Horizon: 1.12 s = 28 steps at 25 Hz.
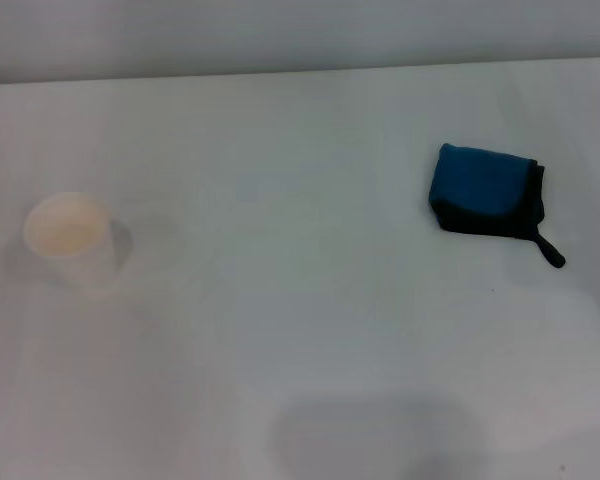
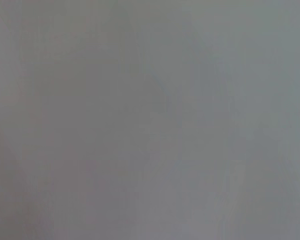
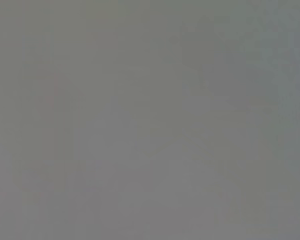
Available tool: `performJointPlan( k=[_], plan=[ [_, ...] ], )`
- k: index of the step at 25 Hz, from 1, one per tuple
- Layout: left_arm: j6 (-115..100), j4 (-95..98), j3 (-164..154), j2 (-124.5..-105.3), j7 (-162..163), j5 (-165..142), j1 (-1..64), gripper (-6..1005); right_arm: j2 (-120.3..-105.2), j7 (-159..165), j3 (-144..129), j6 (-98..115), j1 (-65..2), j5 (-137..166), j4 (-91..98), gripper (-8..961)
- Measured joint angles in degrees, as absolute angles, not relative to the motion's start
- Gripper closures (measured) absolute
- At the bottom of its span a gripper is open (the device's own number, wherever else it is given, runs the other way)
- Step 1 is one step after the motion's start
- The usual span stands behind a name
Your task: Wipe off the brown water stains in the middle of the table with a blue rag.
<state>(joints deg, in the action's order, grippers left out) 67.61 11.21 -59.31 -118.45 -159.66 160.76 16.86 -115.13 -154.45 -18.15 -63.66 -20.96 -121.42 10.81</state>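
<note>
The blue rag (image 1: 483,192) lies folded on the right side of the white table (image 1: 310,330) in the head view, with black edging and a short black loop tail pointing toward the front right. No brown water stains can be made out on the middle of the table. Neither gripper nor arm appears in the head view. Both wrist views show only a plain grey surface, with no fingers and no objects.
A white paper cup (image 1: 72,240) with a beige inside stands upright at the left of the table. The table's far edge (image 1: 300,72) runs along the back. A soft shadow (image 1: 375,435) falls on the front middle of the tabletop.
</note>
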Motion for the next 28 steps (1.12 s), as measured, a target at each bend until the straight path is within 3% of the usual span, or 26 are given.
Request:
performJointPlan(
  k=[28],
  plan=[
    [67.8, 10.1, -57.9, -118.83, -159.7, 160.7, 16.9, 124, -115.14, -157.8, -14.2, -60.3, -20.6, -121.1, 8.9, 155]
  ],
)
